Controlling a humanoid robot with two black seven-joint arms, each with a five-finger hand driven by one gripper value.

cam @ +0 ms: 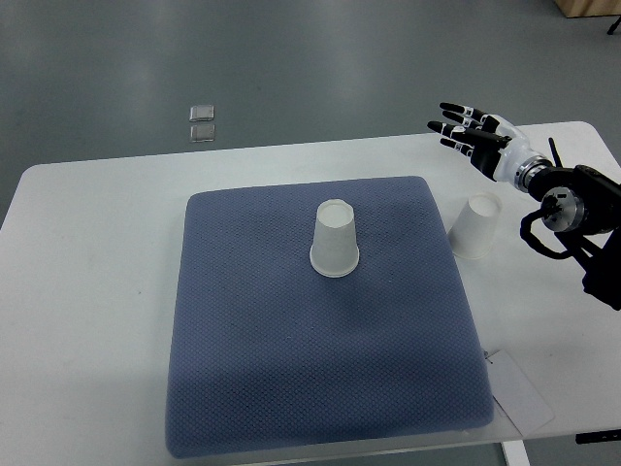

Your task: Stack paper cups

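The right robot hand [466, 126] is seen at the upper right, fingers spread and empty. A white paper cup [474, 227] stands just below it, upside down. Another white cup [335, 239] is placed mid-frame on the blue mat [243, 340].

One paper cup [335, 241] stands upside down on a mat [252, 369] covering the table [87, 291]. A second cup [474, 227] sits right of the mat's edge, below the raised right hand [470, 130].
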